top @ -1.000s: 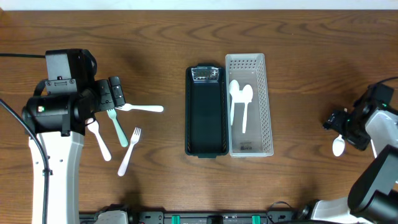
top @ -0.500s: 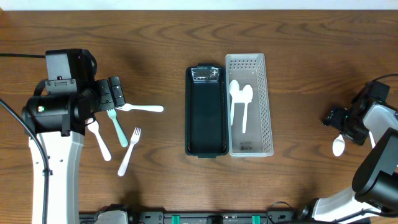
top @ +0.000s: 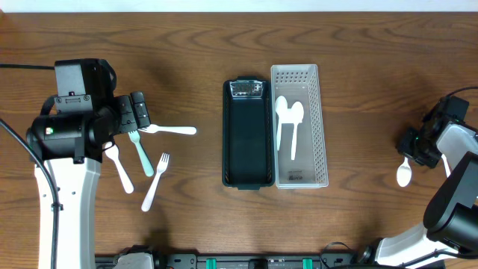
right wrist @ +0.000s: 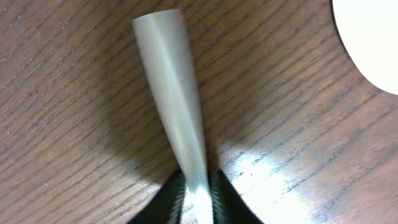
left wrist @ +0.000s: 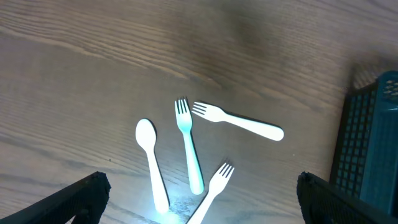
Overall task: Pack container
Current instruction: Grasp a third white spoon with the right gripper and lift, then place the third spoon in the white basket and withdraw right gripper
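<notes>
Black fingers (right wrist: 158,208) of the right gripper (top: 418,146) are clamping the handle of a white spoon (top: 404,173) at the right edge of the table (top: 358,52). The left gripper (top: 133,112) is hovering, jaws spread, over the loose forks (left wrist: 189,149). Two packed spoons (top: 287,123) are lying in the clear tray (top: 320,90), just beside the black container (top: 231,149).

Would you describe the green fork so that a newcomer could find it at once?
Look at the table's left side. The green fork lies there between a white spoon and two white forks; it alone is coloured.
</notes>
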Robot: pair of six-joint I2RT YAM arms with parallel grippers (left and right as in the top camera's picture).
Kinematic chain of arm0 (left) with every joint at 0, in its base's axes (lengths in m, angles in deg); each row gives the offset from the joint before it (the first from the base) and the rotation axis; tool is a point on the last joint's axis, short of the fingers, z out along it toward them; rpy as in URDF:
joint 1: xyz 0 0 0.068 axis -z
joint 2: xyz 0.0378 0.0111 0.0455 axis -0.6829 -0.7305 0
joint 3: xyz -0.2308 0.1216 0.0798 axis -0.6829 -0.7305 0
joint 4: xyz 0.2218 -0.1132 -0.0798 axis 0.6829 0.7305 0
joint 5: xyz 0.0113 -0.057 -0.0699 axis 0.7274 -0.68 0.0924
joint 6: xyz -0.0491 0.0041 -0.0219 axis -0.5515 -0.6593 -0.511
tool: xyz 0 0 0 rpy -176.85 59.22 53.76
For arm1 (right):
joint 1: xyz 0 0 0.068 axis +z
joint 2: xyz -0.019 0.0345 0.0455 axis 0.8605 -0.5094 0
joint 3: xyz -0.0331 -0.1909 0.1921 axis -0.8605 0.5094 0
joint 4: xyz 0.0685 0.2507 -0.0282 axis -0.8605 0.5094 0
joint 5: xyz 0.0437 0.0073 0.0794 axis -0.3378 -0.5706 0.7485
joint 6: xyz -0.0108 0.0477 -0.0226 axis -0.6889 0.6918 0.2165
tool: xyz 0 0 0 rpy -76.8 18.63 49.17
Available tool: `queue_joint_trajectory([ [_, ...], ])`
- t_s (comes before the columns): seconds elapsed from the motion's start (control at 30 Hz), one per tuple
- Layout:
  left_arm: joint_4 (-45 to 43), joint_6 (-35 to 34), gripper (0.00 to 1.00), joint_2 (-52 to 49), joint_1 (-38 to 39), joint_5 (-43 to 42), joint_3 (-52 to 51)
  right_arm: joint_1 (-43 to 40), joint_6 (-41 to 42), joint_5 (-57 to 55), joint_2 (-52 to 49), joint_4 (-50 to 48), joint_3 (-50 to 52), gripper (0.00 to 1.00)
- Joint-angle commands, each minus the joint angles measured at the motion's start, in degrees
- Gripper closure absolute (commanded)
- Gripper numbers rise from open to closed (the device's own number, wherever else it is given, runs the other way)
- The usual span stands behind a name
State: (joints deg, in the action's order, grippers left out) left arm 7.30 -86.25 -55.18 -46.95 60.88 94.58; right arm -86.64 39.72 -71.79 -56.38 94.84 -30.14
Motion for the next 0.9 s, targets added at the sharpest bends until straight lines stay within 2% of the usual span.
queue_joint_trajectory([
  [0.0,0.13,0.11,0.02,-0.22,-0.24,0.44,0.74,-0.31,0.68,2.78,-4.61,0.9,2.99,0.9],
  [0.1,0.13,0.11,0.02,-0.22,-0.24,0.44,0.74,-0.15,1.05,3.32,-4.48,0.92,2.95,0.99],
  [0.27,0.13,0.11,0.02,-0.22,-0.24,0.44,0.74,1.55,1.05,6.32,-1.6,3.08,0.68,0.99],
  [0.4,0.13,0.11,0.02,-0.22,-0.24,0.42,0.74,5.38,0.96,6.25,4.83,7.32,-4.96,0.99],
  [0.6,0.13,0.11,0.02,-0.22,-0.24,0.42,0.74,16.92,1.18,6.27,15.67,13.73,-17.42,0.99],
  [0.7,0.13,0.11,0.02,-0.22,-0.24,0.44,0.74,24.5,3.34,6.21,18.18,13.97,-21.42,0.99],
  [0.87,0.13,0.11,0.02,-0.22,-0.24,0.42,0.74,35.17,8.04,5.77,17.4,12.2,-22.32,0.99],
])
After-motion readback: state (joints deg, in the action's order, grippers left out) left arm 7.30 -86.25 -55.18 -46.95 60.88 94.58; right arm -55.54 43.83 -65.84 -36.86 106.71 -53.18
